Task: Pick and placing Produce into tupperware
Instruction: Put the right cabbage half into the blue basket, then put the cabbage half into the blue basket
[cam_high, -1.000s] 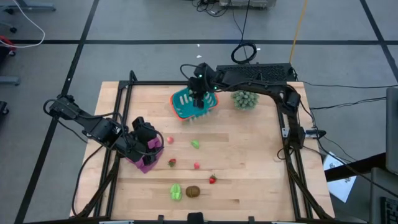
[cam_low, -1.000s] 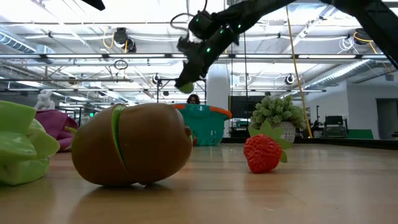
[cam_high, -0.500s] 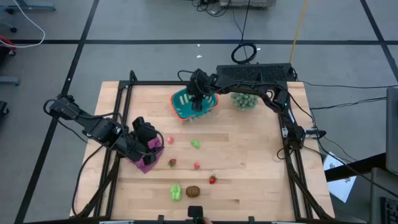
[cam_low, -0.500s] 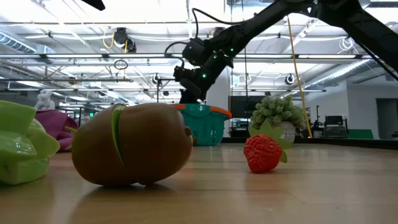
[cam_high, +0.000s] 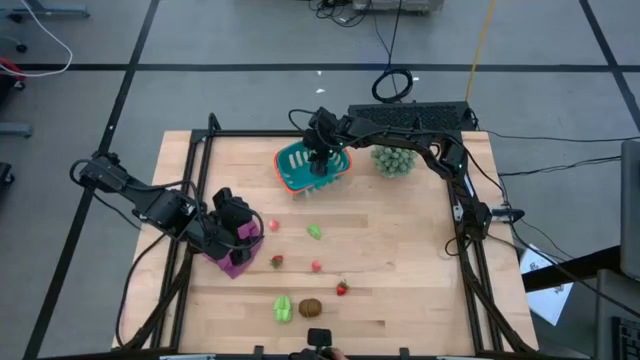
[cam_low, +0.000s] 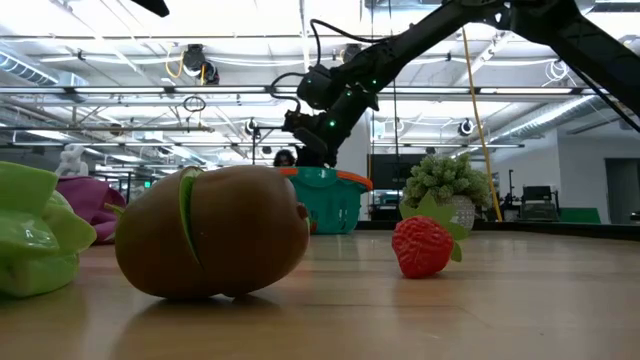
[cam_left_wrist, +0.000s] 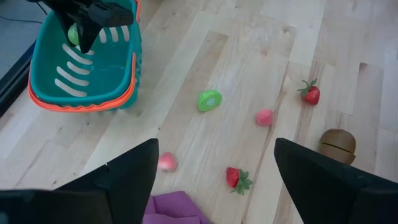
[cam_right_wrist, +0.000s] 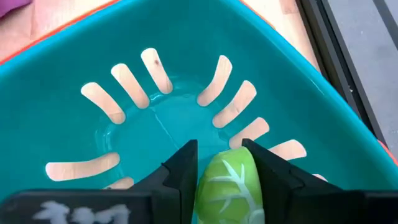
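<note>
Down comes the right gripper (cam_high: 319, 160) compared with a second ago, when it hung higher above the basket; now it sits right inside the mouth of the teal tupperware (cam_high: 296, 172), pinching a light green piece (cam_right_wrist: 227, 183) between its fingers. From its own wrist camera that piece is a rounded leafy-veined thing, held straight over the slotted floor of the tupperware (cam_right_wrist: 93, 56), clear of the walls. So the relation that counts: the container floor lies directly beneath the held piece, and I'd judge a release drops it in cleanly.

Working outward from the near edge of the counter (cam_high: 400, 280): a brown oval (cam_high: 311, 308) and a light green piece (cam_high: 283, 307) lie side by side, then a strawberry (cam_high: 342, 288), small red ones (cam_high: 316, 265) and (cam_high: 277, 262), a green slice (cam_high: 314, 231) and a pink one (cam_high: 271, 226).

Over on the left, the left gripper (cam_high: 232, 236) waits above a purple cloth (cam_high: 236, 264), its fingers spread wide and empty. It looks nearer than the right arm to those loose red pieces. Far back, a spiky pale-green plant (cam_high: 393, 160) stands just beside the tupperware.
</note>
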